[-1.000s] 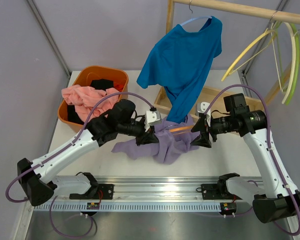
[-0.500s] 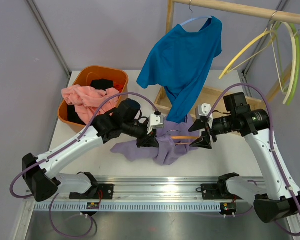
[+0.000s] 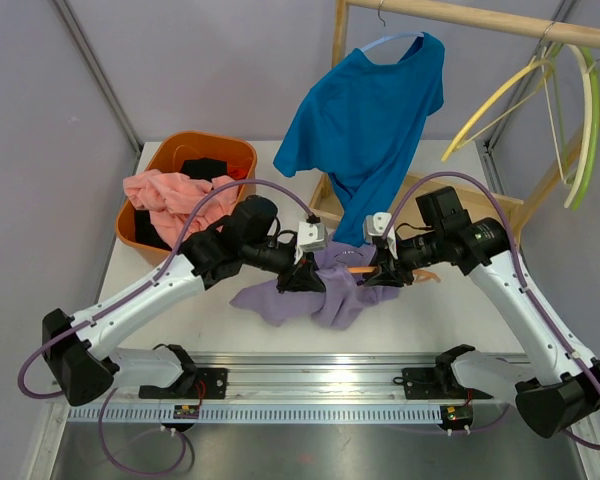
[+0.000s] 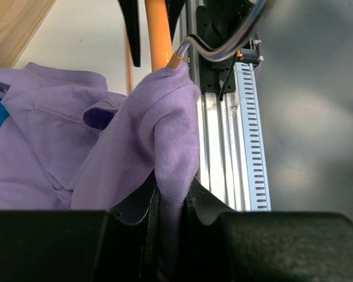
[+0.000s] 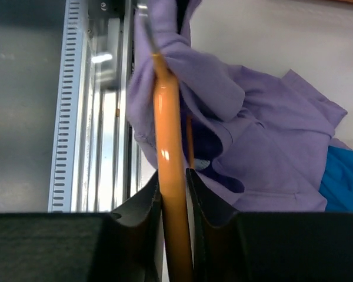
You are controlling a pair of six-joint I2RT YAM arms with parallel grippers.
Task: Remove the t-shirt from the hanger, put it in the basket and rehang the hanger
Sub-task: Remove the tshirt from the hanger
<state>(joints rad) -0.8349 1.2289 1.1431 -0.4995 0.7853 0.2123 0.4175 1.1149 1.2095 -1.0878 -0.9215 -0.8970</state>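
Note:
A purple t-shirt (image 3: 310, 297) is held up bunched above the table between my two arms, still draped over an orange hanger (image 3: 361, 268). My left gripper (image 3: 305, 278) is shut on a fold of the purple cloth (image 4: 135, 147), just below the orange hanger (image 4: 159, 35) and its metal hook (image 4: 223, 47). My right gripper (image 3: 380, 270) is shut on the hanger's orange bar (image 5: 167, 147), which runs up between the fingers into the purple shirt (image 5: 270, 153). Much of the hanger is hidden inside the cloth.
A blue t-shirt (image 3: 365, 130) hangs from the wooden rail (image 3: 480, 15), its hem reaching down to the purple shirt. An orange basket (image 3: 242, 152) with pink clothes stands at back left. A wooden box (image 3: 450, 190) and yellow-green hangers (image 3: 570, 110) are at right. A metal rail (image 3: 310, 385) lines the near edge.
My right gripper has moved left to the shirt and shut on the orange hanger bar. The left gripper has kept its hold on the purple cloth and shifted slightly right.

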